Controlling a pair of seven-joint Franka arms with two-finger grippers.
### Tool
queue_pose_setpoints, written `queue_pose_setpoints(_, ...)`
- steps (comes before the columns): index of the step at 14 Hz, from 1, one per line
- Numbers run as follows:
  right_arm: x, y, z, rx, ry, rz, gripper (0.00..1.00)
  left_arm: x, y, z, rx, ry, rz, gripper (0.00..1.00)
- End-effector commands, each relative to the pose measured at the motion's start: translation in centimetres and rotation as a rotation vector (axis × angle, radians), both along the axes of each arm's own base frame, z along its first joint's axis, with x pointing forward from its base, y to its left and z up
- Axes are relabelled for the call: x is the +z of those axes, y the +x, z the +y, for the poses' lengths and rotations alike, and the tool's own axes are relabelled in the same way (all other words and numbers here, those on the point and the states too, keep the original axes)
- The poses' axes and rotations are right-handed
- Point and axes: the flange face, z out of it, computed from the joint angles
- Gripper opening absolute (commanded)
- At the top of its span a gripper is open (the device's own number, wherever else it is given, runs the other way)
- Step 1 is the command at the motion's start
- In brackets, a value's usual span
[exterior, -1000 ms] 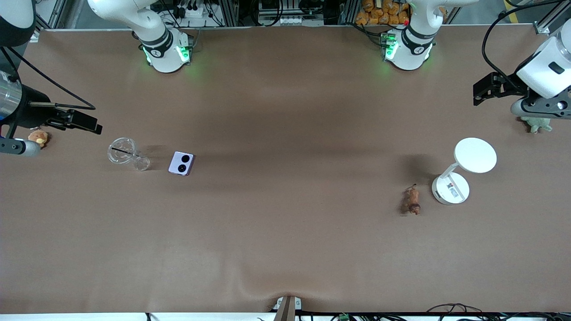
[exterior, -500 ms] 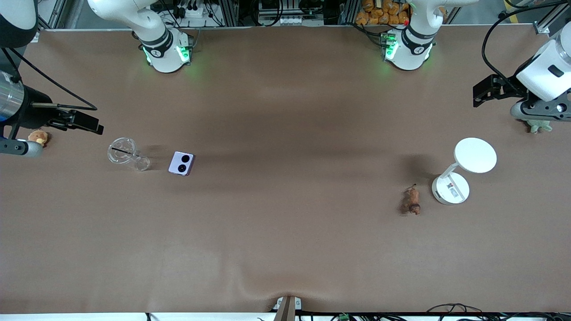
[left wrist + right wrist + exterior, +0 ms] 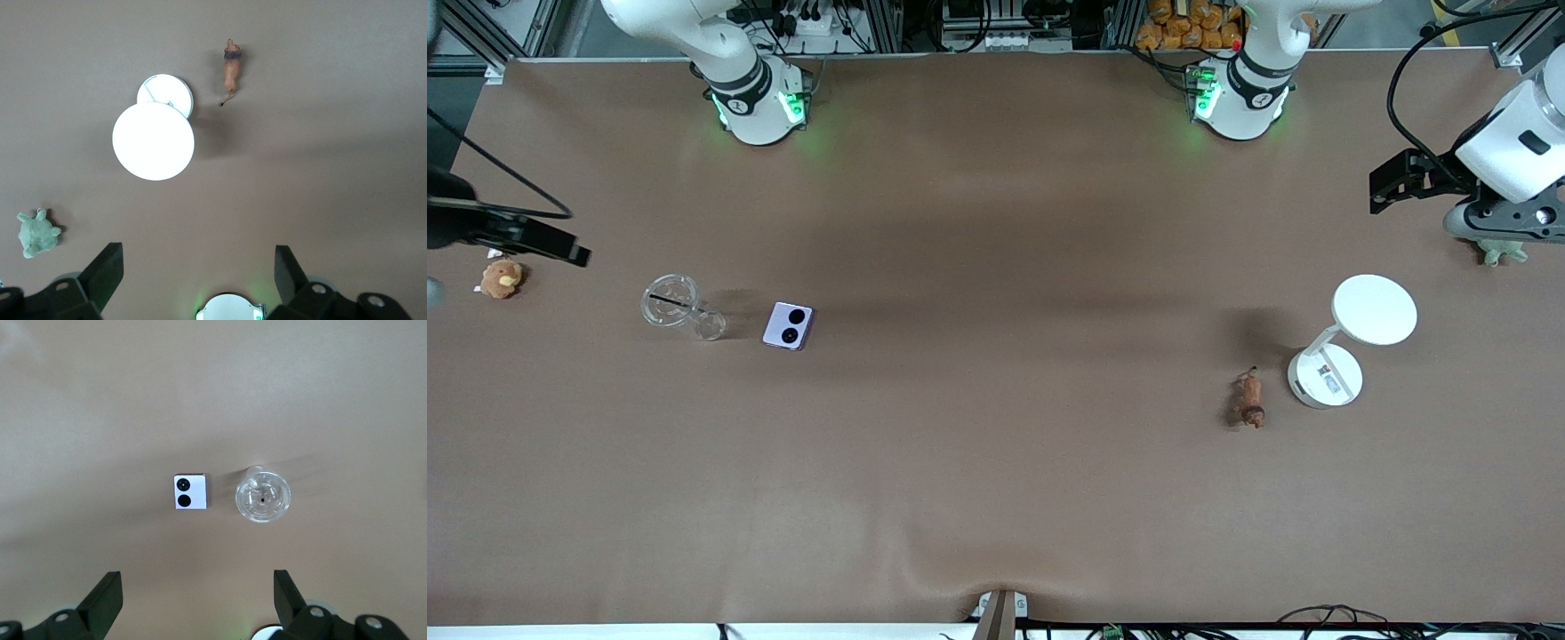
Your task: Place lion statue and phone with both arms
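The phone [image 3: 789, 325] lies flat on the brown table [image 3: 996, 498] toward the right arm's end, just beside a clear glass stand [image 3: 679, 305] but apart from it, its two black camera circles on the edge turned away from the glass. The lion [image 3: 1248, 402] lies toward the left arm's end, near the round base of a white stand [image 3: 1352, 342] without touching it, dark head end nearer the front camera. Between phone and lion the table is a wide bare stretch, and bare cloth runs from both down to the edge nearest the front camera. The left gripper [image 3: 197, 273] hangs high over the left arm's end of the table, fingers [image 3: 107, 270] spread wide and empty; a green turtle [image 3: 1498, 248] sits on the table near that end's edge. The right gripper [image 3: 193, 597] hangs high at the right arm's end, its fingers [image 3: 103, 597] also wide apart with nothing between them; an orange-brown plush toy [image 3: 500, 277] sits close to that end's edge, well apart from the glass stand.
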Motion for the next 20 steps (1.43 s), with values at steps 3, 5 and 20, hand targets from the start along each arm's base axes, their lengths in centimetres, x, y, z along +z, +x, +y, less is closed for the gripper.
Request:
queue_pose_setpoints(3,4.9,-4.3,-1.2,0.027,-0.026,-0.056,1.00,0.4,0.1,0.2,-0.005,-0.016,0.006,1.00)
queue_pose_setpoints(5,5.2,-6.2,-2.1,0.021,-0.019,-0.060,1.00,0.4,0.1,0.3,-0.005,-0.016,0.006,1.00)
queue_pose_setpoints(20,5.9,-8.1,-1.9,0.032,-0.040,-0.083,1.00,-0.9,1.0,0.6,-0.022,-0.025,0.023,1.00)
